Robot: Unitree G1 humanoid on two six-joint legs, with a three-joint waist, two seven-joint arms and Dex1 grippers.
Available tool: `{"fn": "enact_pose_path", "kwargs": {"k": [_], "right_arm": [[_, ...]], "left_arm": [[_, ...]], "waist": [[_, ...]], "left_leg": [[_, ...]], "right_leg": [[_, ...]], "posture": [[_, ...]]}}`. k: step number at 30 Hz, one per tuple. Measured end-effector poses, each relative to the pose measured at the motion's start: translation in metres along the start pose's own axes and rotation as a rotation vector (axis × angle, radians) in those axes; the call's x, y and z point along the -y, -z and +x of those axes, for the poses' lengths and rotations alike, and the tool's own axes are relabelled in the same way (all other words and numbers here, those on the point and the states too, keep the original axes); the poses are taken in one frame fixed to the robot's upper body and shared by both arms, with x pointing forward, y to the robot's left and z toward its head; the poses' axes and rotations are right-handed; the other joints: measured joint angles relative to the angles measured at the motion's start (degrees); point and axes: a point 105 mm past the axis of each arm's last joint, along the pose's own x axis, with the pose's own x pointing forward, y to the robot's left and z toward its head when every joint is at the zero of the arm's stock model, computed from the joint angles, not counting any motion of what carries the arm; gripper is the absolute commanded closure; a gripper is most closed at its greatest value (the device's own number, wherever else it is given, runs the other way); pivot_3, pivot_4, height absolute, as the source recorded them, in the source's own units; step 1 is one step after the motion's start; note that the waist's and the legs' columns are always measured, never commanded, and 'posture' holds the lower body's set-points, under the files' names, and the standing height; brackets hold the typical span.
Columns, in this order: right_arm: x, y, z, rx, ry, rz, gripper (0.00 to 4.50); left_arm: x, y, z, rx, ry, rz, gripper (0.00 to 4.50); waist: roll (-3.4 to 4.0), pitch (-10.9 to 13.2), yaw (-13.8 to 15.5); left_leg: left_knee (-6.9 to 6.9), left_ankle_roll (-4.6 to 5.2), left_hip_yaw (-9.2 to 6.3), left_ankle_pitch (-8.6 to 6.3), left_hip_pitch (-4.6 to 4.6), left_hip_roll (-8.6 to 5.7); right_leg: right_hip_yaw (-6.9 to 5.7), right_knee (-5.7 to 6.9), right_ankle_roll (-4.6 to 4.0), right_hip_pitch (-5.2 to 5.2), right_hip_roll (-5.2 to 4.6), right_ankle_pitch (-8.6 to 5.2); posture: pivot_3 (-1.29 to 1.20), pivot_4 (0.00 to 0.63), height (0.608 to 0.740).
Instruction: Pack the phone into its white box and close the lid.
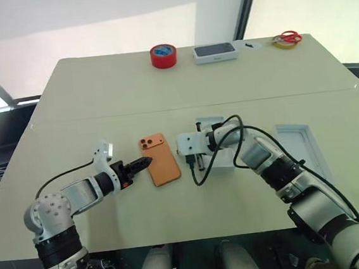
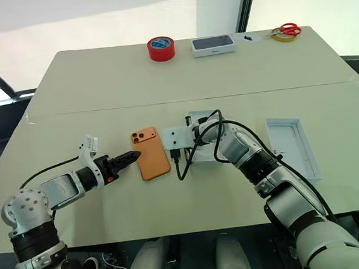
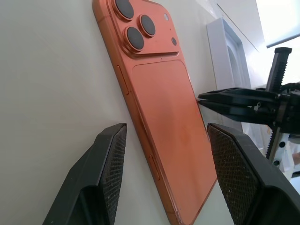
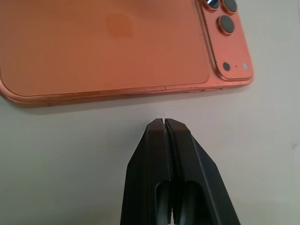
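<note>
The right arm hides most of the white box (image 2: 198, 118) beside the phone (image 2: 150, 153).

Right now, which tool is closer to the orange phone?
Left. The left tool is open, its fingers standing either side of the phone's near end. The right tool is shut, its tip just off the phone's opposite long edge, not touching.

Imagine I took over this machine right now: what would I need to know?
Left tool: open, fingers either side of the flat orange smartphone, not gripping.
Right tool: shut, empty, tips near the phone's other long edge.
Phone lies camera-side up on the beige table.
A shallow white cardboard piece sits under the right arm; a shallow white rectangular cardboard tray lies farther right. Which is box or lid I cannot tell.
Done: nothing packed.
Left: put phone in, close lid.
</note>
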Motion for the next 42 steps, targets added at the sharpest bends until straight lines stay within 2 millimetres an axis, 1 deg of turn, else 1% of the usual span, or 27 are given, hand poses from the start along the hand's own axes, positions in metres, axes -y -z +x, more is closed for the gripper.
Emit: {"fn": "enact_pose_path", "kwargs": {"k": [3, 6, 8, 11, 13, 15, 18, 26, 31, 35, 38, 40, 41, 42], "right_arm": [[-0.002, -0.001, 0.002, 0.001, -0.011, -0.009, 4.45], [-0.002, 0.000, 0.001, -0.008, -0.009, -0.004, 4.45], [-0.002, 0.001, 0.001, -0.011, -0.009, -0.003, 4.45], [-0.003, 0.000, 0.003, -0.004, -0.011, 0.000, 4.45], [-0.003, 0.000, 0.003, -0.004, -0.010, 0.002, 4.45], [-0.003, -0.001, 0.003, -0.003, -0.007, 0.005, 4.45], [-0.004, -0.002, 0.003, 0.003, 0.000, 0.005, 4.45], [-0.007, -0.003, 0.004, 0.014, 0.011, 0.012, 4.45], [-0.007, -0.003, 0.004, 0.015, 0.014, 0.012, 4.45], [-0.007, -0.003, 0.004, 0.014, 0.016, 0.013, 4.45], [-0.006, -0.003, 0.003, 0.014, 0.016, 0.013, 4.50], [-0.006, -0.003, 0.003, 0.015, 0.017, 0.013, 4.50], [-0.006, -0.003, 0.003, 0.015, 0.018, 0.013, 4.50], [-0.006, -0.002, 0.003, 0.014, 0.019, 0.013, 4.50]], "left_arm": [[0.003, 0.001, 0.006, -0.023, -0.007, 0.000, 1.61], [0.003, 0.001, 0.011, -0.046, -0.012, -0.016, 1.61], [0.008, -0.001, 0.018, -0.067, 0.005, -0.026, 1.61], [0.018, 0.001, 0.031, -0.106, 0.040, -0.033, 1.61], [0.029, 0.006, 0.043, -0.148, 0.071, -0.034, 1.61], [0.034, 0.009, 0.048, -0.172, 0.084, -0.028, 1.61], [0.033, 0.010, 0.046, -0.190, 0.086, -0.002, 1.61], [0.023, 0.003, 0.036, -0.179, 0.101, -0.031, 1.61], [0.015, -0.006, 0.028, -0.129, 0.092, -0.063, 1.61], [0.010, -0.008, 0.025, -0.097, 0.092, -0.104, 1.61], [0.011, -0.004, 0.029, -0.095, 0.110, -0.135, 2.47], [0.011, 0.002, 0.034, -0.112, 0.124, -0.168, 3.42], [0.011, 0.004, 0.035, -0.118, 0.124, -0.179, 3.99], [0.013, 0.004, 0.035, -0.113, 0.154, -0.193, 4.43]], "waist": [[0.02, 0.0, 0.2], [0.01, -0.1, 0.6], [0.00, -0.1, 1.0], [-0.01, -0.1, 1.0], [-0.02, -0.1, 0.9], [-0.03, 0.0, 0.7], [-0.03, 0.0, 0.4], [-0.04, 0.0, -0.6], [-0.07, 0.0, -0.8], [-0.08, 0.0, -0.8], [-0.08, 0.0, -0.6], [-0.12, 0.0, -0.6], [-0.14, 0.0, -0.6], [-0.14, 0.0, -0.7]], "left_leg": [[0.00, 0.00, 0.00, 0.00, 0.07, -0.01], [-0.02, -0.01, 0.00, -0.01, 0.35, -0.01], [-0.04, 0.00, -0.01, -0.01, 0.57, -0.01], [-0.04, 0.00, 0.00, -0.02, 0.56, -0.06], [-0.05, 0.00, 0.00, -0.02, 0.56, -0.06], [-0.10, 0.00, 0.00, -0.02, 0.55, -0.05], [-0.25, -0.04, 0.00, 0.01, 0.58, -0.04], [-0.52, -0.15, -0.01, 0.08, 0.66, -0.02], [-0.58, -0.18, -0.01, 0.10, 0.65, 0.00], [-0.59, -0.18, -0.01, 0.09, 0.65, 0.01], [-0.59, -0.18, -0.01, 0.09, 0.65, 0.01], [-0.59, -0.18, -0.01, 0.09, 0.64, 0.01], [-0.59, -0.18, -0.01, 0.09, 0.63, 0.00], [-0.60, -0.18, -0.01, 0.09, 0.63, 0.01]], "right_leg": [[-0.03, 0.00, 0.00, 0.07, 0.01, 0.00], [-0.08, -0.06, -0.03, 0.35, 0.02, -0.02], [-0.09, -0.11, -0.19, 0.56, 0.00, -0.10], [-0.08, -0.13, -0.18, 0.56, -0.03, -0.10], [-0.08, -0.13, -0.08, 0.55, -0.02, -0.05], [-0.07, -0.13, -0.01, 0.53, -0.01, -0.01], [-0.06, -0.13, -0.01, 0.47, 0.01, -0.01], [-0.05, -0.18, -0.02, 0.41, 0.01, -0.02], [0.02, -0.18, -0.02, 0.35, 0.02, -0.02], [0.02, -0.20, -0.03, 0.35, 0.01, -0.02], [0.02, -0.21, -0.03, 0.36, 0.00, -0.02], [0.02, -0.24, -0.03, 0.37, 0.00, -0.02], [0.02, -0.25, -0.03, 0.37, 0.00, -0.02], [0.02, -0.25, -0.03, 0.36, 0.00, -0.02]], "posture": [[0.00, 0.150, 0.738], [0.00, 0.150, 0.738], [0.00, 0.150, 0.738], [0.00, 0.150, 0.738], [0.00, 0.150, 0.738], [0.00, 0.150, 0.738], [0.00, 0.150, 0.738], [0.00, 0.150, 0.738], [0.00, 0.150, 0.738], [0.00, 0.150, 0.738], [0.00, 0.150, 0.738], [0.00, 0.150, 0.738], [0.00, 0.150, 0.738], [0.00, 0.150, 0.738]]}}
